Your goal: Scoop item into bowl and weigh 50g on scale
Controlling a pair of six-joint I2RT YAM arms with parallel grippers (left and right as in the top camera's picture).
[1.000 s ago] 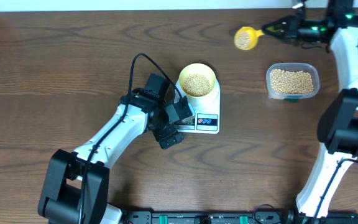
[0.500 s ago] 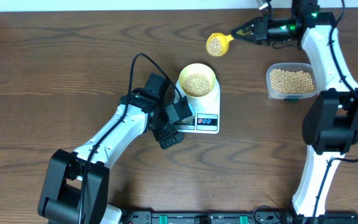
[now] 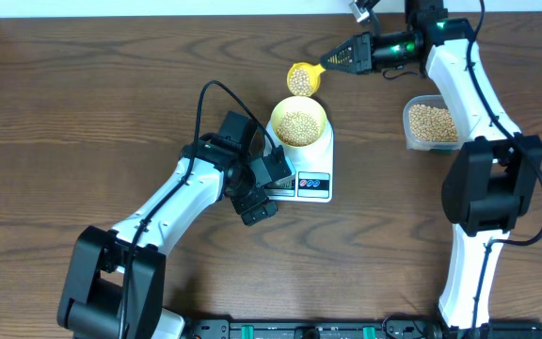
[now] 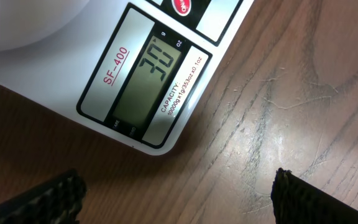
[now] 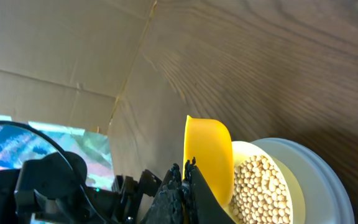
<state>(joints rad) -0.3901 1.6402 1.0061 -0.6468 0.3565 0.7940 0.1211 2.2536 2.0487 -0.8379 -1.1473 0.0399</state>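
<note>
The pale yellow-green bowl (image 3: pixel 298 124) holds tan beans (image 3: pixel 297 127) and sits on the white scale (image 3: pixel 309 165). My right gripper (image 3: pixel 339 58) is shut on the handle of the yellow scoop (image 3: pixel 301 79), which carries beans just above the bowl's far rim. In the right wrist view the scoop (image 5: pixel 209 160) is beside the bowl's beans (image 5: pixel 258 190). My left gripper (image 3: pixel 262 193) is open and empty over the table by the scale's front left corner. The left wrist view shows the scale's display (image 4: pixel 146 81) with digits.
A clear plastic tub (image 3: pixel 429 124) of beans stands right of the scale, partly hidden by the right arm. A black cable loops over the left arm. A cardboard wall runs along the table's left edge.
My right gripper has carried the loaded scoop leftward and toward the bowl, from the far right to just above the bowl's far rim. The left arm has not moved.
</note>
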